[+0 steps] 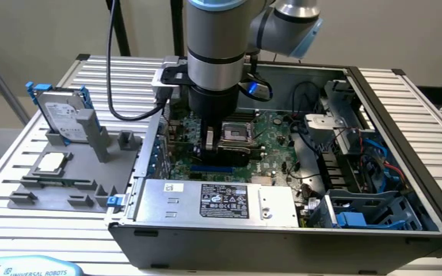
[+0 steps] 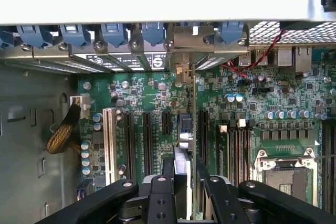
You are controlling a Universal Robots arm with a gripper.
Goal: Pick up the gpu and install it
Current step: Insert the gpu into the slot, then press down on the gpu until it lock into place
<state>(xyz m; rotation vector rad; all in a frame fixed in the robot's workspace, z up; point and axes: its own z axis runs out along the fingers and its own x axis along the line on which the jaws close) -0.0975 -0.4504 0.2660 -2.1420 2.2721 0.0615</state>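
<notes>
One pincer (image 2: 185, 179) grips gpu (image 2: 184, 135) above motherboard (image 2: 283, 108)

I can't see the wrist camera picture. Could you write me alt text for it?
The robot's black gripper holds a gpu edge-on, upright, over the expansion slots of a green motherboard inside an open computer case. Blue retention clips line the case's rear wall, and an empty CPU socket sits nearby.

An open computer case (image 1: 405, 144) lies on a slatted metal table (image 1: 21, 227). At its 9 o'clock sits a grey fixture (image 1: 60, 187) holding an upright hard drive (image 1: 58, 112) with blue rails. Inside the case, a power supply (image 1: 217, 201) sits at 6 o'clock of the green motherboard (image 1: 271, 135).
</notes>
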